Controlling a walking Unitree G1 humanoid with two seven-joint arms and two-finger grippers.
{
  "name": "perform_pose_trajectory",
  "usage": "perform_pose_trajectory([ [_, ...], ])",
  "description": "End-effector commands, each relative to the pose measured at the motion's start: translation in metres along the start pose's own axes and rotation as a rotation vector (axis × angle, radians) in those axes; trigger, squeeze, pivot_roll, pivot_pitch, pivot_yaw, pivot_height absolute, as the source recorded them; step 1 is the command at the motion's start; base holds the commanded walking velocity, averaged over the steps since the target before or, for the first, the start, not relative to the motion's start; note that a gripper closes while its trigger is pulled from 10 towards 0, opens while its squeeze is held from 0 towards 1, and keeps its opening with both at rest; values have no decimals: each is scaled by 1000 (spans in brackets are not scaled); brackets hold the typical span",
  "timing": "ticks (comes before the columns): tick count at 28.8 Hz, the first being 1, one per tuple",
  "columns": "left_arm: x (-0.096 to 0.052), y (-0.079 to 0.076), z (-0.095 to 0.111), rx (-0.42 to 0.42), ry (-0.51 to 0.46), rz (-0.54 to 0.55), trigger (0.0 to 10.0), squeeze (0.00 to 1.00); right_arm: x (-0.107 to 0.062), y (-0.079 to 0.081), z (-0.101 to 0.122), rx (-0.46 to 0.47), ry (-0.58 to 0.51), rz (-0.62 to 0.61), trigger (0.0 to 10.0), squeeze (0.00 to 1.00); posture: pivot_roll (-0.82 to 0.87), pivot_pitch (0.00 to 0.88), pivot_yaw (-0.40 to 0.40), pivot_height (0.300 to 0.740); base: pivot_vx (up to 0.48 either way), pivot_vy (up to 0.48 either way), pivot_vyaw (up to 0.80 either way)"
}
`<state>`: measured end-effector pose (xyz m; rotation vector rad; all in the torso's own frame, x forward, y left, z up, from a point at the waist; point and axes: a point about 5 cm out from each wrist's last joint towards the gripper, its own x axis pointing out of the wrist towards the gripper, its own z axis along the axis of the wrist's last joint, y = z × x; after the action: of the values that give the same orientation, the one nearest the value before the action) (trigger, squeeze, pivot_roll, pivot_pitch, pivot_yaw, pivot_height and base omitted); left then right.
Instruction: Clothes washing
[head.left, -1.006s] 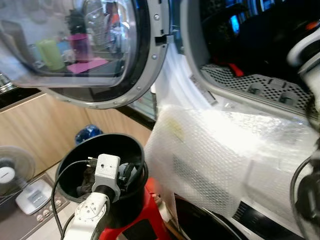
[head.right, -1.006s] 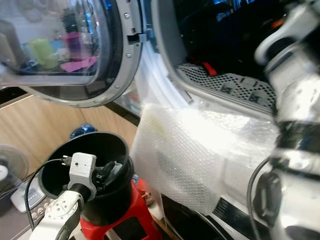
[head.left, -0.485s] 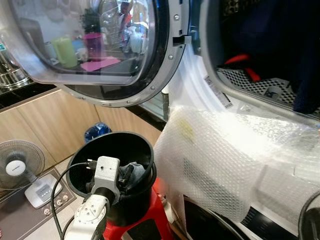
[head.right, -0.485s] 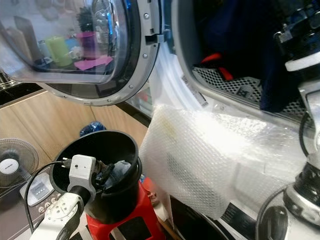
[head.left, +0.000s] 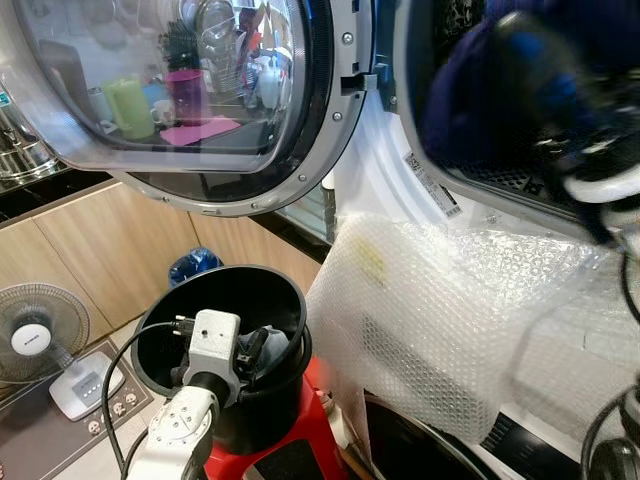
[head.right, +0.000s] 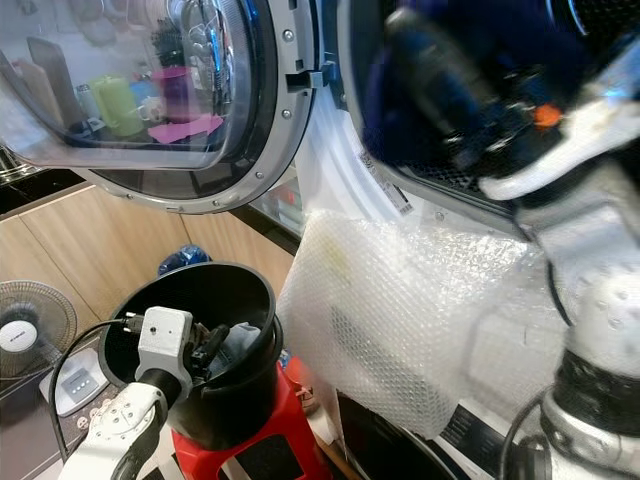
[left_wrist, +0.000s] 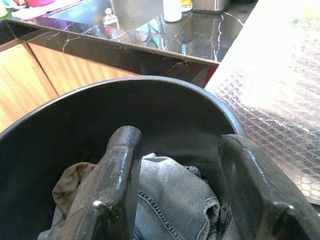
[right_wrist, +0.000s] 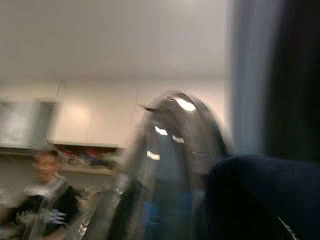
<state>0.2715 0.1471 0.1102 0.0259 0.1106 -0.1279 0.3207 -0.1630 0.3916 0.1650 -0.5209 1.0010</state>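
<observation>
The washer's round glass door (head.left: 190, 100) stands swung wide to the left. At the drum's mouth my right gripper (head.right: 450, 80), blurred, is shut on a dark blue garment (head.left: 500, 100) that bunches over it. A black bucket (head.left: 290, 300) stands on a red stool (head.left: 310, 440) before the machine. My left gripper (left_wrist: 175, 150) hangs open inside the bucket, just above light blue jeans (left_wrist: 170, 200) and a brown cloth (left_wrist: 67, 182), touching neither as far as I can tell.
Bubble wrap (head.left: 450, 310) covers the washer's front below the drum. A small fan (head.left: 40, 330) with a white base sits on the floor at left, beside wooden cabinets. A blue object (head.left: 190, 265) lies behind the bucket. A person (right_wrist: 45, 200) appears in the right wrist view.
My right arm has swung leftward across the drum's mouth, carrying the dark blue garment outward. The left gripper has stayed in the bucket.
</observation>
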Motion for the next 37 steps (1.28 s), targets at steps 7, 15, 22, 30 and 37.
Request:
perform_pose_trajectory([
  [7,0,4,1,1,2,12,10000,0,-11,-103,83,-238,-35,-1154,10000,0,-11,0,82,740,0,0,0],
  [15,-3,1,-1,-7,4,14,10000,0,-63,-100,150,-468,-331,-1473,10000,0,-15,0,74,740,0,0,0],
  [22,-2,0,-1,-8,8,9,10000,0,-28,-115,47,-178,2,-1248,10000,0,-16,9,78,740,0,0,0],
  [30,-3,1,0,-8,4,19,10000,0,-10,-101,33,-8,-48,-981,10000,0,-9,17,70,740,0,0,0],
  [37,-4,1,-2,-11,8,14,10000,0,-25,-70,43,26,-187,-751,10000,0,-18,21,77,740,0,0,0],
])
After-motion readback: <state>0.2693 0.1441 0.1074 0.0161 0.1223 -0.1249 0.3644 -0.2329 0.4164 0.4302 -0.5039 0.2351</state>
